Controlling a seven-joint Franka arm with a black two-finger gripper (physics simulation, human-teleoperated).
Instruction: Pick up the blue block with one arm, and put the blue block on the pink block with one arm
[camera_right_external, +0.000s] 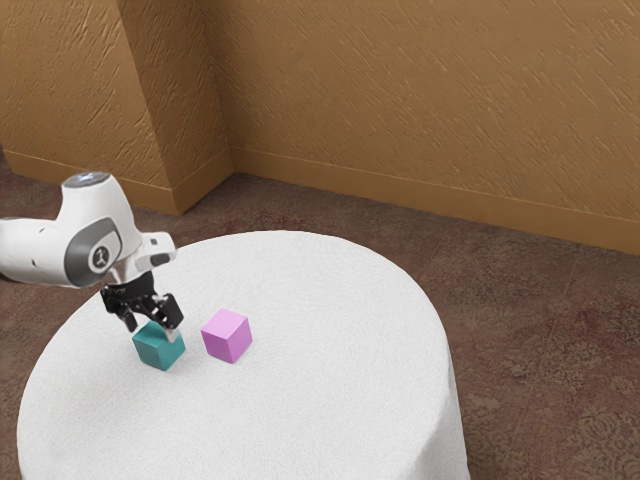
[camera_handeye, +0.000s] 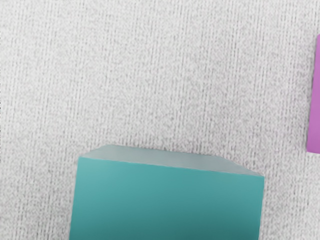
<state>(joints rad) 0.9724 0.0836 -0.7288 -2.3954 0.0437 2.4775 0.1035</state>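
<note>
Fingers (camera_right_external: 173, 313) apart, blue block (camera_right_external: 158, 348) beneath (on table (camera_right_external: 330, 300))

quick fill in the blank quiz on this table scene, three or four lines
The table is covered in a ___ cloth.
The number of blocks on it is ___.
The block right under the gripper is the ___ one.
In the exterior view, the pink block lies to the ___ of the blue block.
Missing words: white, two, blue, right.

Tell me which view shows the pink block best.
Exterior view: the whole pink block sits on the table, apart from the blue block. The wrist view catches just a sliver of its edge.
</note>
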